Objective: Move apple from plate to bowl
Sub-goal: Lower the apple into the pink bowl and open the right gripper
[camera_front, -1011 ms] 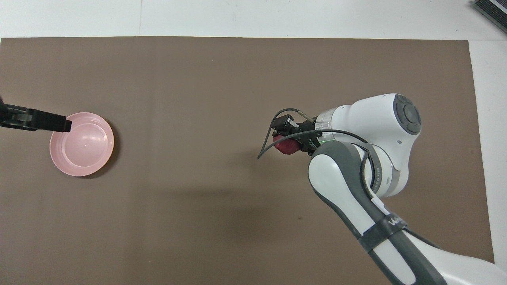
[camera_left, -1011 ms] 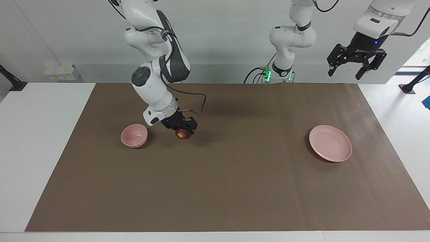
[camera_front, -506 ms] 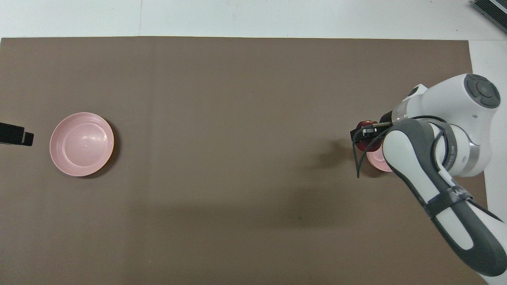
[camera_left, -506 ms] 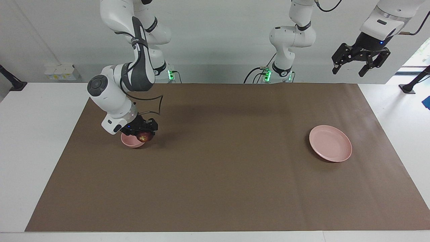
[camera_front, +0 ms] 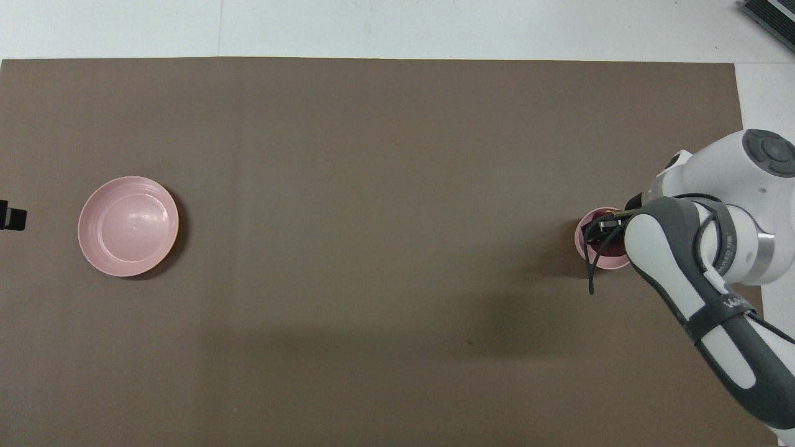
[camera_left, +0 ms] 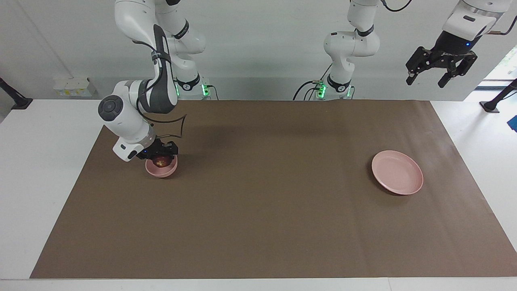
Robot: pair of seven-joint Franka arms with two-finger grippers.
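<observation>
The small dark red apple [camera_left: 162,161] sits low inside the small deep pink bowl [camera_left: 161,172] toward the right arm's end of the table. My right gripper [camera_left: 162,157] is shut on the apple, its fingertips down at the bowl's rim. In the overhead view the right arm covers part of the bowl [camera_front: 582,246], and a good part of the apple [camera_front: 607,249] shows around the right gripper [camera_front: 604,228]. The wide pink plate [camera_left: 397,178] [camera_front: 128,234] lies bare toward the left arm's end. My left gripper [camera_left: 425,82] hangs open, high above the table's edge near the plate.
A brown mat [camera_left: 258,226] covers most of the white table [camera_left: 40,161]. In the overhead view only a black tip of the left gripper [camera_front: 12,218] shows at the frame's edge beside the plate.
My right gripper carried the apple from beside the bowl to over it and lowered it inside. My left gripper rose and drew away from the plate.
</observation>
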